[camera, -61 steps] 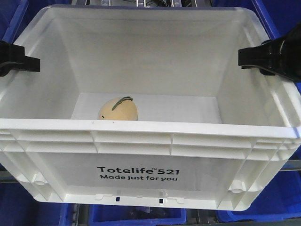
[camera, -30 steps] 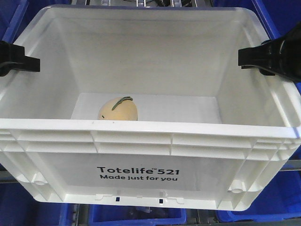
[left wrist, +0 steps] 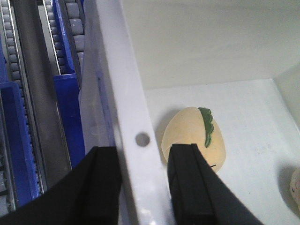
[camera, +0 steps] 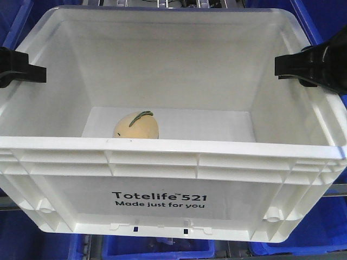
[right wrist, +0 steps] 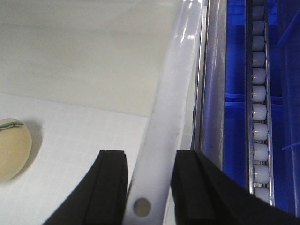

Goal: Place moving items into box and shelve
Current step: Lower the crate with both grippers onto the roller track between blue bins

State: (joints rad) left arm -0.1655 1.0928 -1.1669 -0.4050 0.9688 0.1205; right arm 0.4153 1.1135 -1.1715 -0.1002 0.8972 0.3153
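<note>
The white box point(camera: 173, 149), printed "Totelife 521", fills the front view. Its sides are held by two black grippers. On its floor, left of centre, lies a pale yellow-orange mango-shaped item point(camera: 136, 125) with a green stem strip. My left gripper point(left wrist: 143, 159) straddles the box's left rim point(left wrist: 126, 93), one finger outside and one inside just in front of the mango point(left wrist: 192, 136). Over on the other side, my right gripper point(right wrist: 149, 161) clamps the right rim point(right wrist: 173, 84) the same way. The mango point(right wrist: 11, 147) shows at that view's left edge.
Blue plastic bins point(camera: 325, 227) lie under and beside the box. Roller rails point(right wrist: 259, 93) run along the right side, and more rollers with a dark bar point(left wrist: 35, 93) run along the left. The edge of a pale speckled thing point(left wrist: 296, 187) peeks in on the box floor.
</note>
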